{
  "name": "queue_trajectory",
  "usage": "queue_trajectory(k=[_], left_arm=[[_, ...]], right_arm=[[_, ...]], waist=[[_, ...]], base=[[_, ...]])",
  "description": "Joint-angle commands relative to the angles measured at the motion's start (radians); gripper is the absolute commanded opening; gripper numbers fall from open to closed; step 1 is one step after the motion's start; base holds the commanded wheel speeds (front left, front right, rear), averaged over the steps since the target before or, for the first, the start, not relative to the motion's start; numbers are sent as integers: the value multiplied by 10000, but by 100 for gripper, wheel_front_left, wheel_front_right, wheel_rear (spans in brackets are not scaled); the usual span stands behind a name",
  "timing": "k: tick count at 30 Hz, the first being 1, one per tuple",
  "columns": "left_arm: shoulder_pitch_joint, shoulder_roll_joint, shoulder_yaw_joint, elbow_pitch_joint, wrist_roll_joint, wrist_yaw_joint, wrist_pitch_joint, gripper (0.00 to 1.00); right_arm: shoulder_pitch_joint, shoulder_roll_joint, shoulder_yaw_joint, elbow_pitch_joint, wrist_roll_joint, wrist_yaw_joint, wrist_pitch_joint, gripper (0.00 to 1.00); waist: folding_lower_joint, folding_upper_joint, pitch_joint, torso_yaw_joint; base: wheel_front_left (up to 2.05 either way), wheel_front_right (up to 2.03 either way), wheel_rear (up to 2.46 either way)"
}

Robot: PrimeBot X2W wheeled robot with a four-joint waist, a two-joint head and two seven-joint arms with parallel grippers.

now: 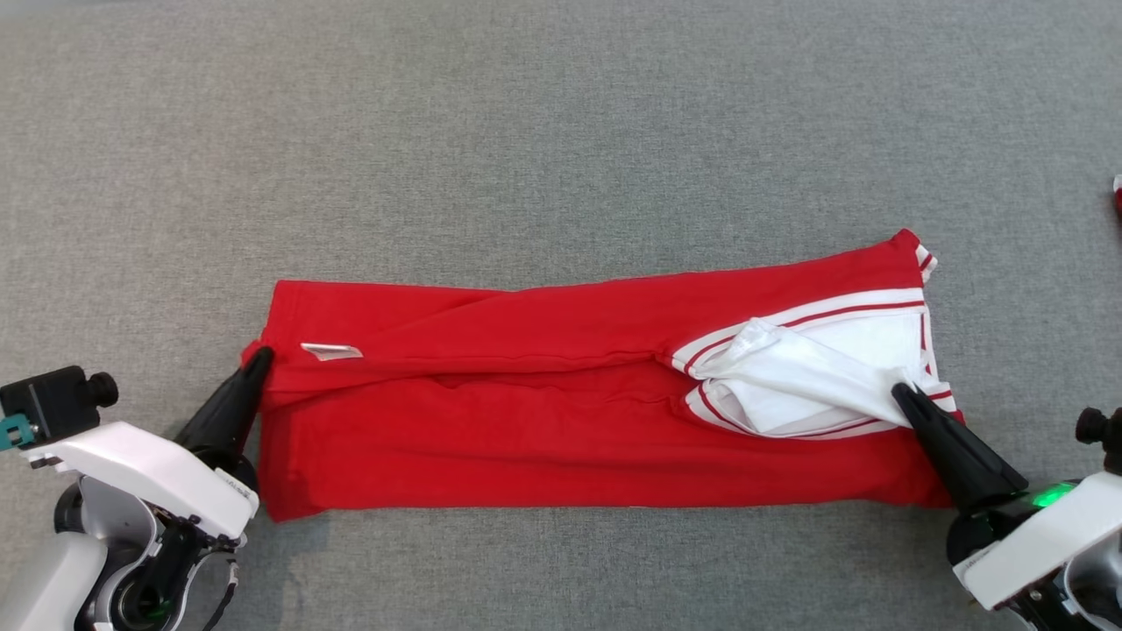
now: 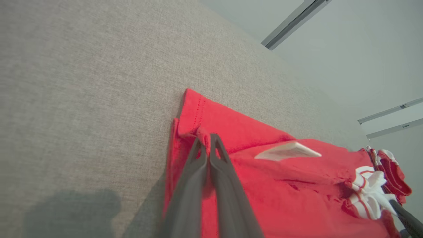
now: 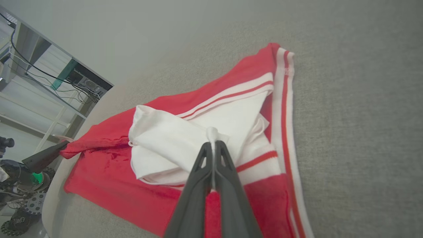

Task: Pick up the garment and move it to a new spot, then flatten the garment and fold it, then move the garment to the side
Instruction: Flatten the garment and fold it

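Note:
The garment (image 1: 561, 412) is red with white, red-striped trim and lies folded lengthwise into a long band on the grey table. My left gripper (image 1: 260, 358) is shut on a pinch of red cloth at the band's left end, seen close in the left wrist view (image 2: 207, 140). My right gripper (image 1: 900, 392) is shut on a fold of the white part at the right end; in the right wrist view (image 3: 213, 138) the white cloth (image 3: 172, 138) sticks up between its tips. A white label (image 1: 331, 351) lies near the left end.
Grey fabric table surface (image 1: 561, 131) stretches all around the garment. A small red and white thing (image 1: 1118, 194) peeks in at the right edge. Shelving and cables (image 3: 49, 86) stand beyond the table in the right wrist view.

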Motion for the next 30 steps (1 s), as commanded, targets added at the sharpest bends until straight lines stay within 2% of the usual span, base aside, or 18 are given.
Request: queue_trajectory(k=[1,5,9,13,15,18,21,22,24,30], left_arm=[[-6,42,71,66,181,62,-135,100],[-158,-118,390,91,942,575,-1367,100],[-340,-400,685,-154,1944,1268,-2749,100],[-393,-823,1046,-605,3168,1757,-3218,100],[-413,-1135,1354,-938,3835,1851,-3260,100],[-270,-1602,1843,-1335,5088,1693,-3262,100],[-60,-1931,2242,-1498,6215,1300,-3261,100],[-60,-1931,2242,-1498,6215,1300,-3261,100],[202,-2031,2414,-1210,7052,825,-3260,100],[682,-2128,2415,-613,7858,322,-3263,100]], right_arm=[[7,100,-105,-78,-121,5,-3,100],[-137,770,-709,-177,-1038,5,-428,100],[-314,1392,-1342,-435,-2090,5,-1095,100],[-519,2034,-2003,-383,-3254,5,-1642,100],[-630,2281,-2297,-313,-3895,3,-1770,100],[-757,2588,-2507,-239,-4784,5,-1820,100],[-891,2750,-2608,-52,-5614,5,-1882,100],[-891,2750,-2608,-52,-5614,5,-1882,100],[-905,2843,-2717,210,-6245,5,-1920,100],[-762,2974,-2843,724,-6726,5,-1857,100]], waist=[[0,0,14,-26],[0,0,-3,-88],[0,0,-133,-32],[0,0,-344,50],[0,0,-434,93],[0,0,-544,151],[0,0,-644,192],[0,0,-644,192],[0,0,-781,234],[0,0,-1085,311]], base=[[0,0,0],[0,0,0],[0,0,0],[0,0,0],[0,0,0],[0,0,0],[0,0,0],[0,0,0],[0,0,0],[0,0,0]])
